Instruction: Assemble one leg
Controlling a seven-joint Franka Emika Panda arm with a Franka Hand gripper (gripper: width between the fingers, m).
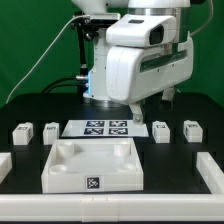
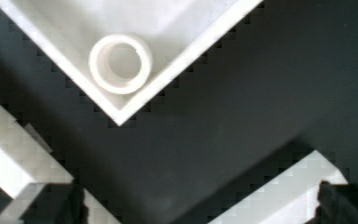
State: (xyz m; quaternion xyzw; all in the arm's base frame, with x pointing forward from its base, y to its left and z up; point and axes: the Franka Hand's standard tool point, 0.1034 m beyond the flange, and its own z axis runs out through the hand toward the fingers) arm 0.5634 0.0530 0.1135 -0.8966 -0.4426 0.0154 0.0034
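Several small white legs with black tags stand in a row on the black table in the exterior view: two on the left (image 1: 22, 130) (image 1: 51, 129) and two on the right (image 1: 161, 130) (image 1: 192, 130). The large white tabletop (image 1: 60, 170) lies in front of them. My gripper (image 1: 140, 108) hangs over the marker board area, its fingers in plain view below the arm's white body. In the wrist view the gripper (image 2: 197, 205) is open and empty, with dark fingertips (image 2: 51, 205) set wide apart. One corner of the tabletop (image 2: 176, 50) with a round hole (image 2: 121, 60) shows there. No leg shows in the wrist view.
The marker board (image 1: 97, 127) lies between the two pairs of legs. White rails lie at the table's left (image 1: 5, 165) and right (image 1: 210, 170) edges. The robot base stands behind, with cables at the back left.
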